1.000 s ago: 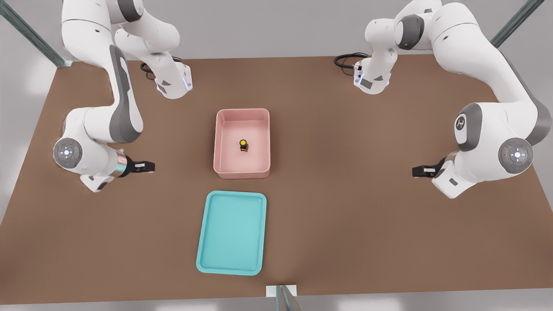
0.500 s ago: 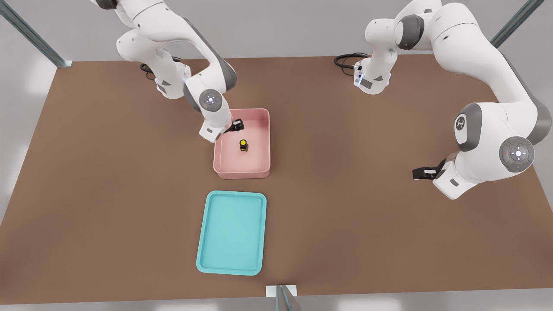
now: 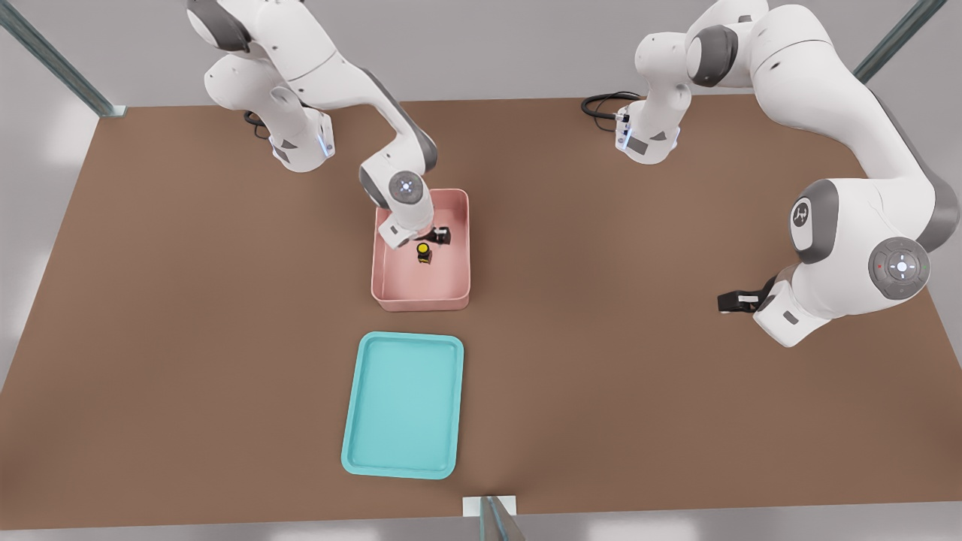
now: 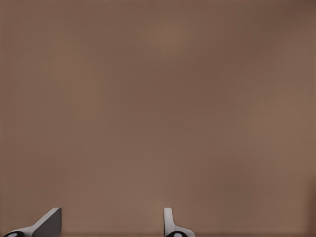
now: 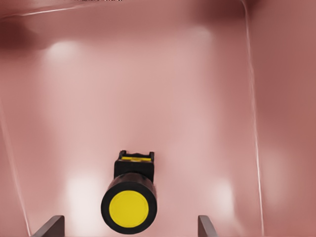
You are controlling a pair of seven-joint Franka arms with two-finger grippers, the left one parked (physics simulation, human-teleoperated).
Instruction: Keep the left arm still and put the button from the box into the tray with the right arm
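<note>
A: How do the jaws stand?

B: Wide apart and holding nothing. The gripper (image 3: 438, 237) hangs inside the box (image 3: 458, 259), and in the wrist view its two fingertips (image 5: 49, 226) flank the button (image 5: 129, 205) without touching it.

A: And the button?

B: Upright on the box floor (image 3: 424, 253), yellow cap up, near the middle.

A: The arm's pose?

B: The right arm (image 3: 346, 83) reaches from the desk's (image 3: 188, 338) far edge, its wrist bent down over the box's far end. The tray (image 3: 361, 421) lies apart, nearer the camera.
</note>
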